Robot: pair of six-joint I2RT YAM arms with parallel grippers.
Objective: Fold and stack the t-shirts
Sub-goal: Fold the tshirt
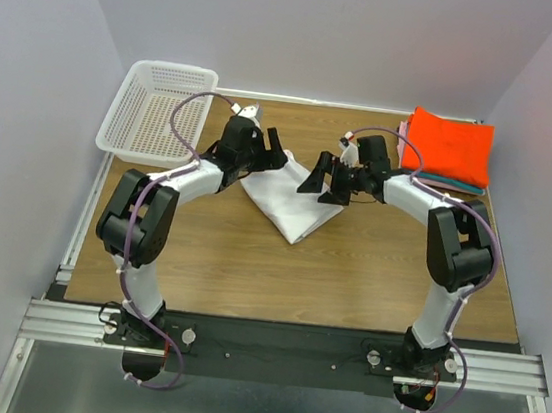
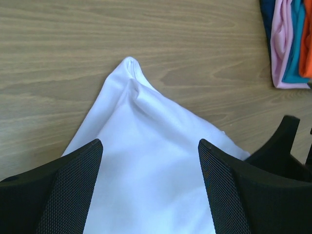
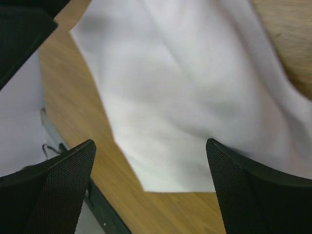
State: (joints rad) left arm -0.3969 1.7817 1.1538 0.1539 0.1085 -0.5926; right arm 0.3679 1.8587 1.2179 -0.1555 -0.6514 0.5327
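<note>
The left fingers (image 2: 68,190) are standing spread wide over the white t-shirt (image 2: 146,165), pinching nothing, and the right fingers (image 3: 58,185) are likewise hanging spread above its other side. The shirt is lying mid-bench (image 1: 249,264) as a folded wedge, one point facing the arm bases, with both arms reaching in over its far edge. The orange-red shirt (image 1: 450,145) is sitting folded atop the teal shirt (image 2: 296,44) and pink shirt (image 2: 278,48) at the far right corner, while a white mesh basket (image 1: 157,106) is resting at the far left corner.
</note>
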